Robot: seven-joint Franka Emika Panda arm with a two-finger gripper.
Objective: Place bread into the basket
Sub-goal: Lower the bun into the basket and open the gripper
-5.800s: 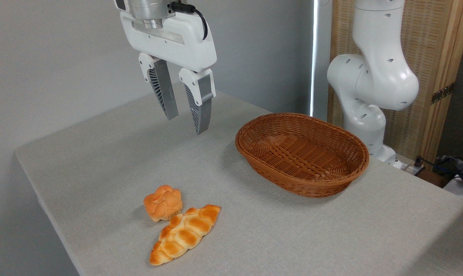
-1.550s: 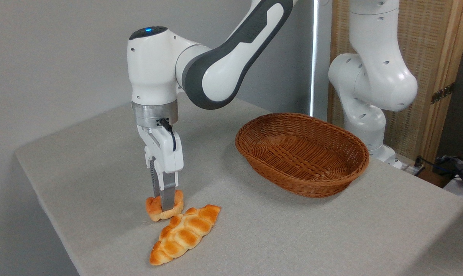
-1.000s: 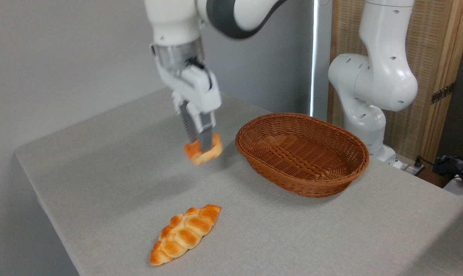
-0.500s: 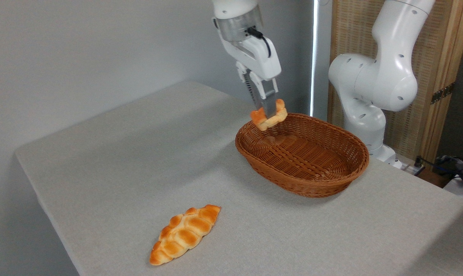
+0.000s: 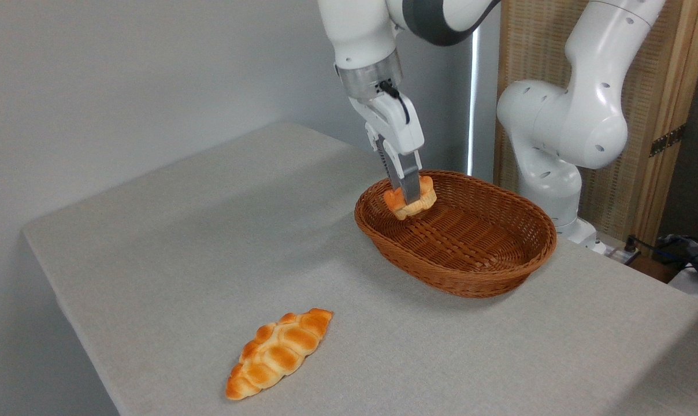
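Grey-fingered claw (image 5: 410, 199) grips the bun (image 5: 411, 200), holding it inside the left end of the wicker basket (image 5: 499, 277), at rim height. A braided loaf (image 5: 278, 352) lies well apart on the worktop (image 5: 170, 242), near its front edge.

A long braided loaf (image 5: 279, 352) lies on the grey table (image 5: 152, 248), well apart from the gripper, toward the near edge, lower left.

Golden-orange bread (image 5: 410, 201) hangs pinched, squashed, inside the brown oval wicker basket's (image 5: 499, 277) left end.
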